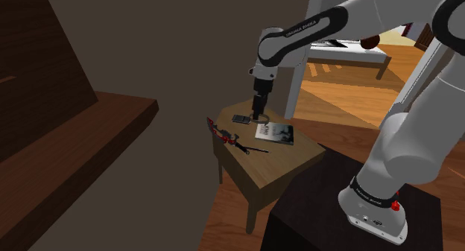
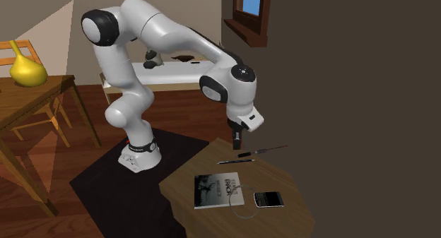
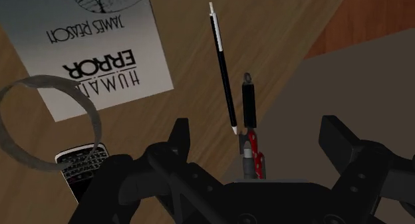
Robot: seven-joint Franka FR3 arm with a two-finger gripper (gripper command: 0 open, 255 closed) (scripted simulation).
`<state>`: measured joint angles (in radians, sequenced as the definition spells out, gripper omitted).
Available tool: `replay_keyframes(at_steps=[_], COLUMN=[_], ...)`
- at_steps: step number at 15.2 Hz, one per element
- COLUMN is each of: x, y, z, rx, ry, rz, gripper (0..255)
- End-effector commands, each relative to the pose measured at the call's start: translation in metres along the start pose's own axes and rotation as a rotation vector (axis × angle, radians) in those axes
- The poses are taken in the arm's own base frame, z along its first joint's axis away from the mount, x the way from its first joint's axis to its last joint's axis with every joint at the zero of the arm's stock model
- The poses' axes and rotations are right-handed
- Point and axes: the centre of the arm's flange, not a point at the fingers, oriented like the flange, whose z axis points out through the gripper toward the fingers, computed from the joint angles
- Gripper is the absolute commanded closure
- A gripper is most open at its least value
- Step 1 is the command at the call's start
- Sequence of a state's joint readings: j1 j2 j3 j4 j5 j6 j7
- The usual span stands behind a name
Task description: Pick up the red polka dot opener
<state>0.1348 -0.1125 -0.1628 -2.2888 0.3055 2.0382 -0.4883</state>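
— Claw state?
— The gripper [image 3: 259, 131] hangs over the wooden table [image 1: 279, 167], fingers [image 3: 181, 139] spread wide, pinching nothing.
— Opener?
— The red polka dot opener [image 3: 249, 116], black-handled, lies flat near the table edge, just beside the pen [image 3: 223, 70], between the fingers, untouched. The book [image 3: 106, 63], phone [image 3: 80, 164] and ring [image 3: 97, 123] lie apart from it.

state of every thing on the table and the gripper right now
opener: lying flat near the edge of the table, not held
gripper: open, over the opener
pen: lying flat beside the opener
book: closed, cover up
phone: lying flat, keypad up
ring: lying flat, overlapping the book's corner
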Motion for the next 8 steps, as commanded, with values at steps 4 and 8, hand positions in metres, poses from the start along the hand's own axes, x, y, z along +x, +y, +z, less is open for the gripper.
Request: replay_keyframes(at_steps=[4, 8], x=[0.052, 0.094], y=[0.006, 0.006], z=[0.041, 0.069], rx=[0.084, 0.15], ry=[0.021, 0.038], rz=[-0.062, -0.111], gripper=[0, 0])
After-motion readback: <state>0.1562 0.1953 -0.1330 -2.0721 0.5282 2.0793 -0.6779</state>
